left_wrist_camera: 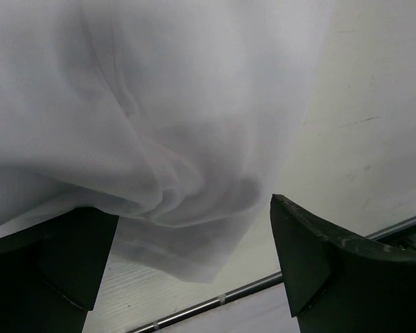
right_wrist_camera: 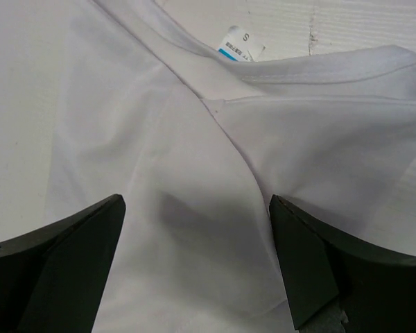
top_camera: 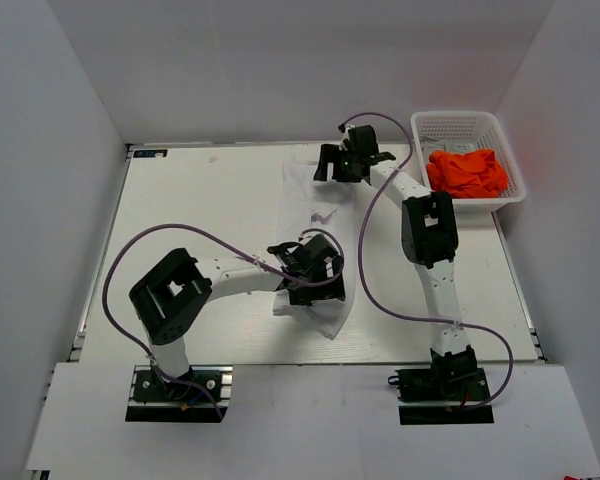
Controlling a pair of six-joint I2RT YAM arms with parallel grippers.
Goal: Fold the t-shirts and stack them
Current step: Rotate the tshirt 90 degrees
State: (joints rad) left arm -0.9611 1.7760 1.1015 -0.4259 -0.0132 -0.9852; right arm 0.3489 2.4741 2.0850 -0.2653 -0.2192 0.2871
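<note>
A plain white t-shirt [top_camera: 310,215] lies lengthwise down the middle of the table, its collar at the far end. My left gripper [top_camera: 310,285] is open over the shirt's near hem; in the left wrist view the rumpled hem [left_wrist_camera: 173,201] hangs between the spread fingers [left_wrist_camera: 312,257]. My right gripper [top_camera: 330,165] is open over the collar end; in the right wrist view the white cloth [right_wrist_camera: 194,208] lies between the fingers [right_wrist_camera: 76,257] and the size label [right_wrist_camera: 239,45] shows at the neckline. Bright orange t-shirts [top_camera: 467,172] lie crumpled in the basket.
A white plastic lattice basket [top_camera: 460,125] stands at the far right of the table. White walls enclose the table on three sides. A metal rail [left_wrist_camera: 215,302] runs along the table's near edge. Purple cables loop over both arms.
</note>
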